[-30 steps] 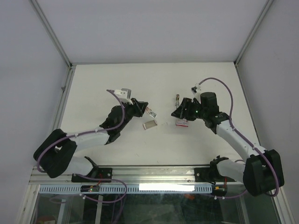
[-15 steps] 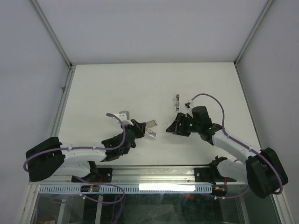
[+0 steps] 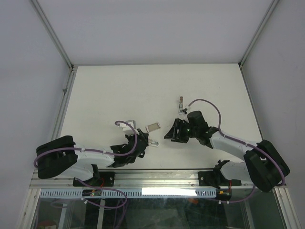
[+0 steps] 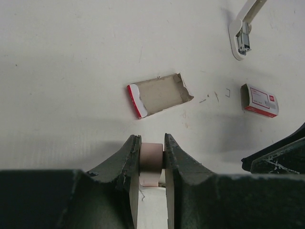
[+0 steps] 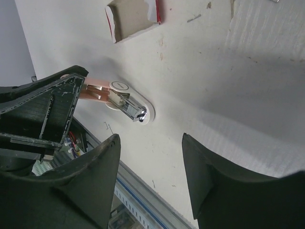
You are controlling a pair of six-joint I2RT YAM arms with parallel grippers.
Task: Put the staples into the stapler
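the staples [image 4: 259, 100], a small white box with a red mark, lie flat on the counter [image 4: 71, 57], long axis running roughly across the left wrist view, near the torn cardboard sleeve [image 4: 159, 94]. we see the right hand [image 5: 150, 138] spread and empty, close beside the box, so we judge it the nearer one. the left hand [image 4: 152, 142] is clamped on the stapler [image 5: 127, 103], farther off.

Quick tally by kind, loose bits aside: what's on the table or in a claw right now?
Staples box: 1
Torn-open cardboard sleeve: 1
Pink-and-white stapler, held in the left claw: 1
White-and-metal stapler-like piece, lying apart: 1
Total: 4
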